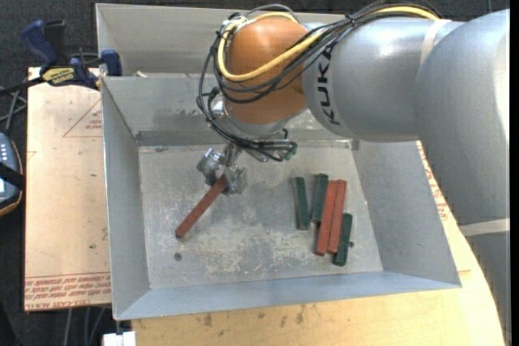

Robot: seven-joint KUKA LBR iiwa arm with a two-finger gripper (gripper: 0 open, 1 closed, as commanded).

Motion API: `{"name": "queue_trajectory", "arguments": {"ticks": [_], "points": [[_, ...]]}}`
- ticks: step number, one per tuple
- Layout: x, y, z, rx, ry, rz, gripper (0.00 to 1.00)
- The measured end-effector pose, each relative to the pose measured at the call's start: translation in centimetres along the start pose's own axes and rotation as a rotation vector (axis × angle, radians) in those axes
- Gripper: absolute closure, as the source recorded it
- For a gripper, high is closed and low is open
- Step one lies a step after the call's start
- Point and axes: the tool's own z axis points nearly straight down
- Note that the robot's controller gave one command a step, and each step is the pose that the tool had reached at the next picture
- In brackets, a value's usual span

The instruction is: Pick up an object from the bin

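My gripper (222, 173) hangs low over the middle left of the bin floor, its metal fingers at the upper end of a long red-brown stick (199, 211). The stick lies slanted, running from the fingers down to the lower left. Its top end sits right at the fingertips, and whether they clasp it or merely touch it I cannot make out. To the right lies a group of flat sticks: two dark green ones (302, 202), two red-orange ones (331, 216) and another dark green one (343, 239).
The arm with its orange cover and cables reaches in from the right and hangs over the bin's back half. The sloped bin walls rise on all sides around the floor.
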Motion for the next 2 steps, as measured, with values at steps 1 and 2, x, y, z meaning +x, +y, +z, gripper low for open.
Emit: {"name": "queue_trajectory", "arguments": {"ticks": [1,2], "points": [[1.04,0.23,3.03,-0.012,0.012,-0.089,1.00],[0.71,-0.50,3.73,-0.008,0.007,-0.366,1.00]]}}
